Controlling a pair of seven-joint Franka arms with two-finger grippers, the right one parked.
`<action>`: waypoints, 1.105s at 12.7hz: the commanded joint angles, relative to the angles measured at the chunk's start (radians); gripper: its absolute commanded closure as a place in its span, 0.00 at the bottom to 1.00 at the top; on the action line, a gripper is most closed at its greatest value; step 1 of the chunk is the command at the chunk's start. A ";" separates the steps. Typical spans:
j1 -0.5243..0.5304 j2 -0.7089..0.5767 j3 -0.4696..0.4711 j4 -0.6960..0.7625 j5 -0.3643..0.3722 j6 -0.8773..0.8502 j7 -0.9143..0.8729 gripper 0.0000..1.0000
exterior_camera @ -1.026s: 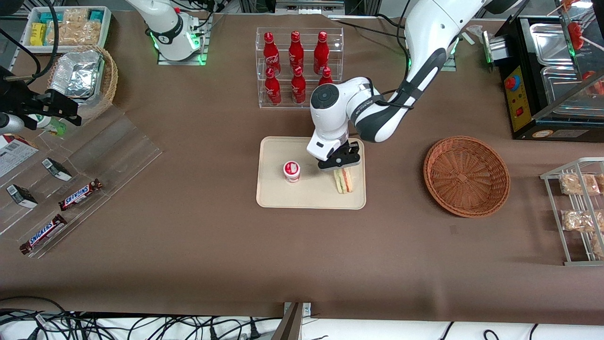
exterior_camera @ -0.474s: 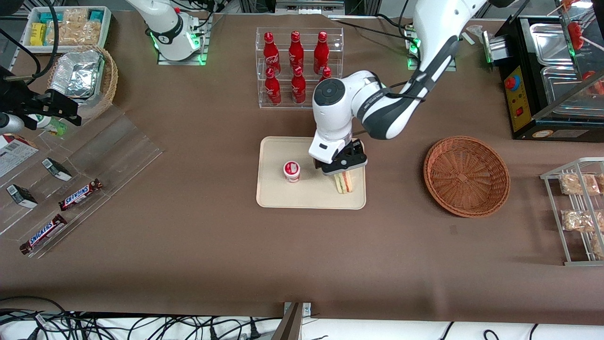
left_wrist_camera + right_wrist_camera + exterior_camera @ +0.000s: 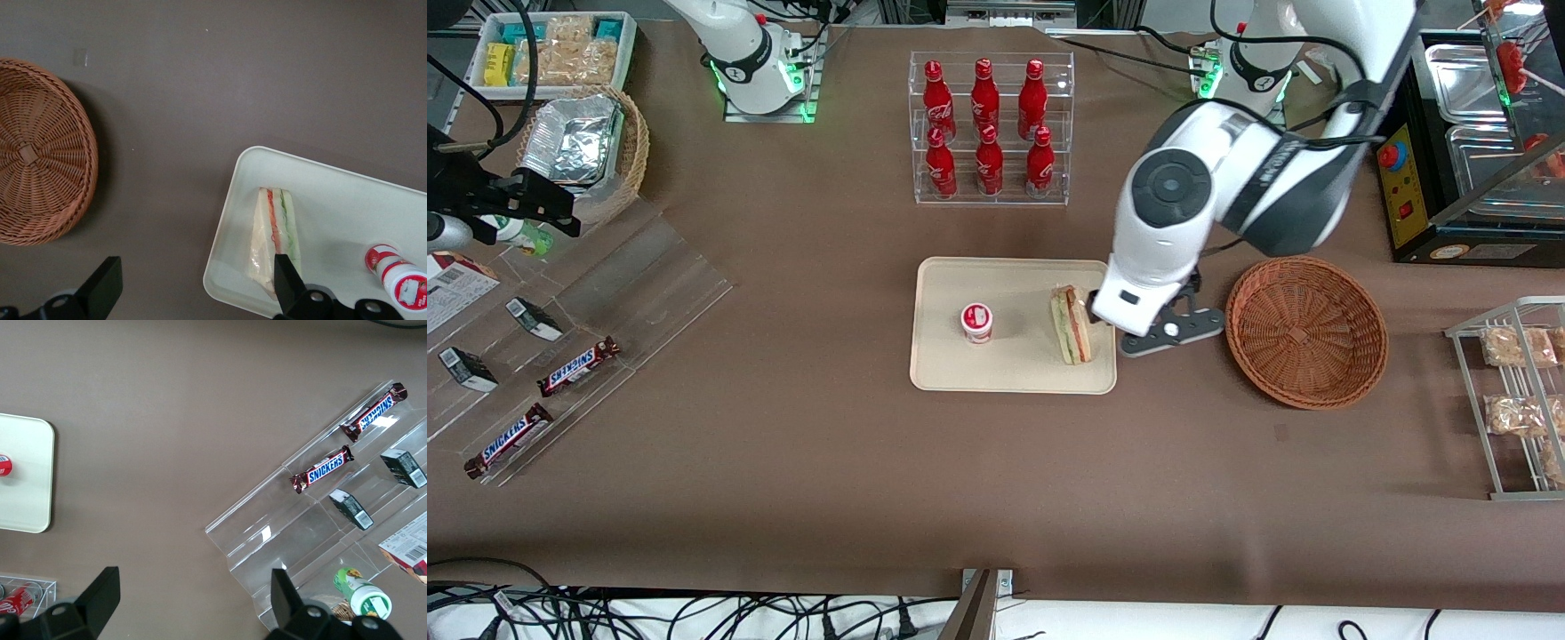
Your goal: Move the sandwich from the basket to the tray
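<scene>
Sandwich (image 3: 1072, 324) lies on the beige tray (image 3: 1005, 373) at the end toward the working arm, with a small red-and-white cup (image 3: 976, 322) standing on the same tray toward the parked arm's end. Just beside it, raised above the strip of table between tray and reddish-brown wicker basket (image 3: 1305, 331), the gripper (image 3: 1149, 331) hangs released, its fingers (image 3: 101, 290) spread wide and holding nothing. No part of the gripper touches the sandwich.
</scene>
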 commanded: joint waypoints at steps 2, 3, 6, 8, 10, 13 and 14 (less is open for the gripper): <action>0.097 -0.024 -0.003 0.066 -0.071 -0.098 0.186 0.00; 0.132 -0.049 0.000 0.066 -0.097 -0.112 0.256 0.00; 0.132 -0.116 0.183 0.074 -0.224 -0.175 0.521 0.00; 0.129 -0.152 0.309 0.072 -0.282 -0.196 0.698 0.00; 0.128 -0.152 0.392 0.071 -0.284 -0.218 0.839 0.00; 0.126 -0.146 0.431 0.071 -0.287 -0.209 0.947 0.00; 0.123 -0.144 0.423 0.071 -0.287 -0.207 0.947 0.00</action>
